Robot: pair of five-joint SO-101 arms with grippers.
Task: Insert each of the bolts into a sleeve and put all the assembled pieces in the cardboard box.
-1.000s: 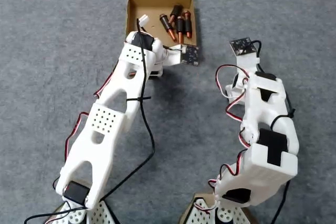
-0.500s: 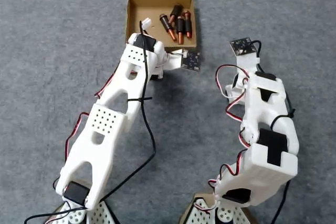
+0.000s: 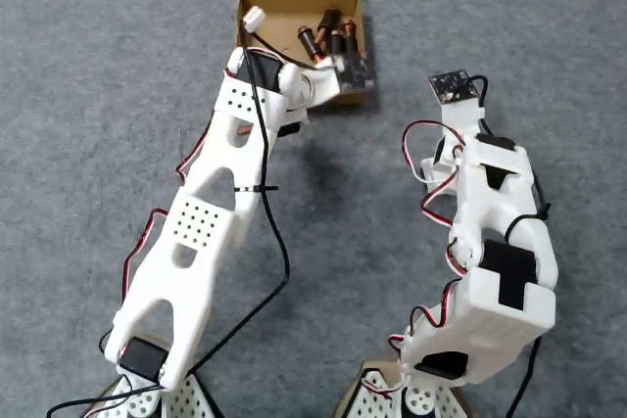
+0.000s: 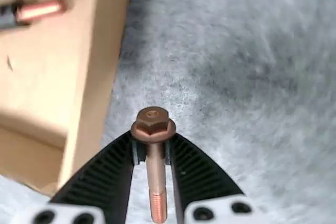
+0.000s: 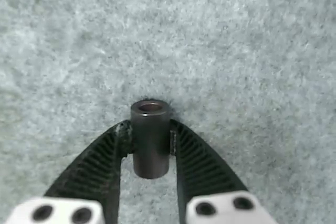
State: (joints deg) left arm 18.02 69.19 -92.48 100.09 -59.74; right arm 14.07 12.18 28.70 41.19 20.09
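**Bolt and sleeve both gripped, not yet joined**

The left claw [image 4: 153, 141] is clamping a copper bolt [image 4: 156, 177] by the shank just under its hex head. The head is pointing out past the fingertips and the threaded end is running back toward the wrist. The right claw [image 5: 150, 141] is squeezing a dark sleeve [image 5: 150, 137] around its middle, with the open bore facing away from the wrist, over bare grey counter [image 5: 252, 51].

The cardboard box [image 4: 89, 77] is sitting just beside the left claw, off to 1 side of its tips. Assembled pieces [image 3: 328, 36] are already lying inside it.

The insertion step seems to be in hand, with 1 part in each claw. The next move is probably calling for the 2 claws to come together with the bolt lined up on the bore. The threaded end is facing the wrist, so the left claw may be needing to turn or regrip first.

Compared with 1 second ago, the left arm is reaching farther toward the box, its wrist now hanging over the near wall rather than just short of it. The right arm is sitting as it was.
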